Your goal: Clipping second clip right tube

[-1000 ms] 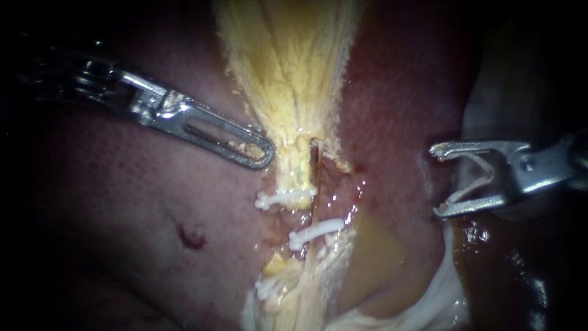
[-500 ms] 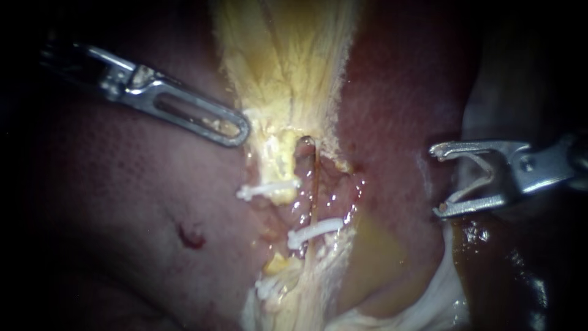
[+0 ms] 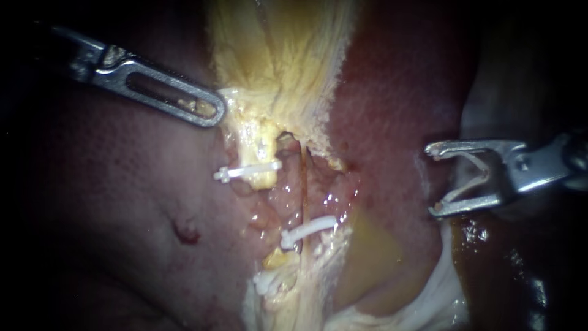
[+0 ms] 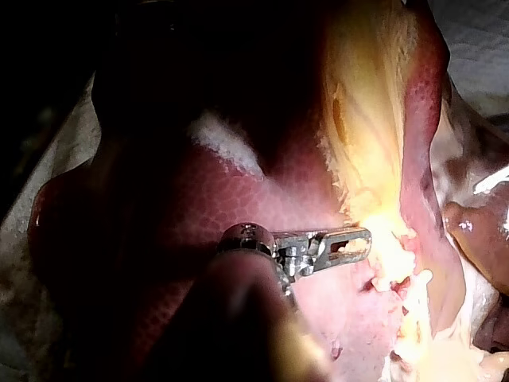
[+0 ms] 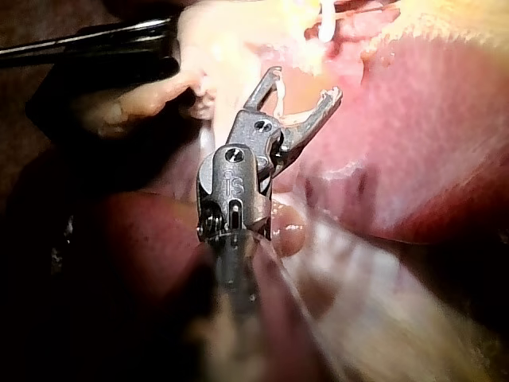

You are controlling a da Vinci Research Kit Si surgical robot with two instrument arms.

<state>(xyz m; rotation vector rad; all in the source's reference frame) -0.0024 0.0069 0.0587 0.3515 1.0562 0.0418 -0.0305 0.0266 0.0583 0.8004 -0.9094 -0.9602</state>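
Grips the edge of the yellow tissue (image 3: 275,61) with the left instrument (image 3: 211,113), pincer clamped together on it, seemingly to draw it aside and bare the right tube (image 3: 303,178), thin and brown, crossed lower down by one clip (image 3: 309,228). Holds the right instrument (image 3: 433,180) well apart from that tube, over the liver (image 3: 392,92), pincer spread wide with a new clip (image 3: 468,187) seated against both halves, probably ready for a spot above the placed clip.
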